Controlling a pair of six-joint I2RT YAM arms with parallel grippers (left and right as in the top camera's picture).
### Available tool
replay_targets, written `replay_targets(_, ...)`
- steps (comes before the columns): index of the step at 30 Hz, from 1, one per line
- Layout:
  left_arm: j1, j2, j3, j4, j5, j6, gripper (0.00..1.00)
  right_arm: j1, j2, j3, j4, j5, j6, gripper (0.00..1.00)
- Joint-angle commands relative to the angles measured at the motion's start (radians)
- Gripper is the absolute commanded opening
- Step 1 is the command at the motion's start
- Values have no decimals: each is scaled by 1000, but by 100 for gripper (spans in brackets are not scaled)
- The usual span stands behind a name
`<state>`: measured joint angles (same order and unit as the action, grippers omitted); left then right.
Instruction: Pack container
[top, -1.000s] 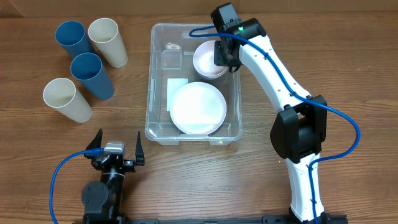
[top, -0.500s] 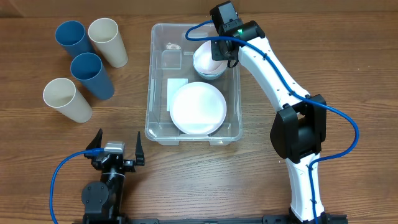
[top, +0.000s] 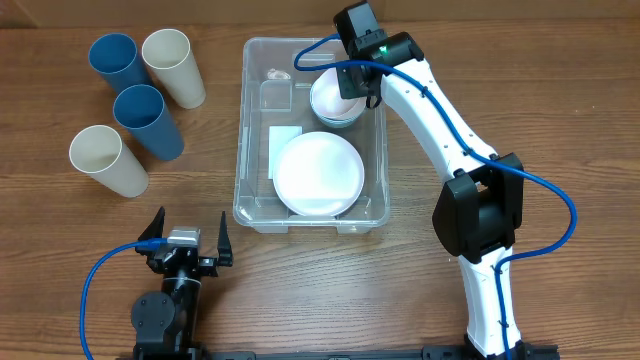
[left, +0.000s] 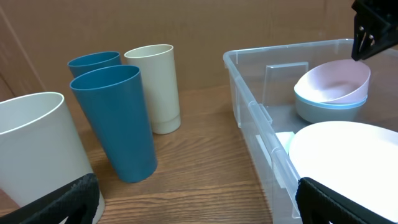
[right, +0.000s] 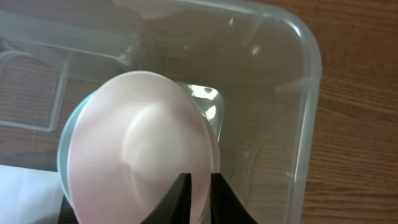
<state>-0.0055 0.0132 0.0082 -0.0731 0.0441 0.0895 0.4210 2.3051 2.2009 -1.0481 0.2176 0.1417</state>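
Sitting near the table's (top: 80, 230) centre, slightly toward 12 o'clock, the container (top: 240, 190) holds a plate (top: 318, 173) at its 6 o'clock end and a pink bowl (top: 325, 97) nested in a blue bowl (left: 323, 112) at its 1 o'clock corner. The right gripper (right: 200, 182) hangs over the pink bowl's rim, fingers a narrow slit apart; whether they pinch it I cannot tell. The left gripper (top: 190, 214) sits at 7 o'clock, spread wide and empty. Four cups (top: 148, 122) stand at 10 o'clock.

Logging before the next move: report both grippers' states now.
Left gripper: open, empty.
Right gripper: jaws nearly closed astride the pink bowl's rim; grip cannot be told.
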Motion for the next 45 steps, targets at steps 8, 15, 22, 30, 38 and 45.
replay_targets(8, 5, -9, -3, 8, 83, -262, 100, 6, -5, 44, -24, 2, 6, 16)
replay_targets(15, 5, -9, -3, 8, 81, -262, 100, 6, -4, -2, -11, -18, 15, 15)
replay_targets(22, 5, -9, -3, 8, 79, -262, 100, 6, -4, -70, 19, -18, 14, 15)
replay_targets(30, 5, -9, -3, 8, 79, -262, 100, 6, -4, -79, 15, -27, 11, 15)
replay_targets(38, 5, -9, -3, 8, 79, -262, 100, 6, -28, 95, -90, -28, 11, 26)
replay_targets(45, 5, -9, -3, 8, 79, -262, 100, -9, -51, 333, -219, -17, 39, 68)
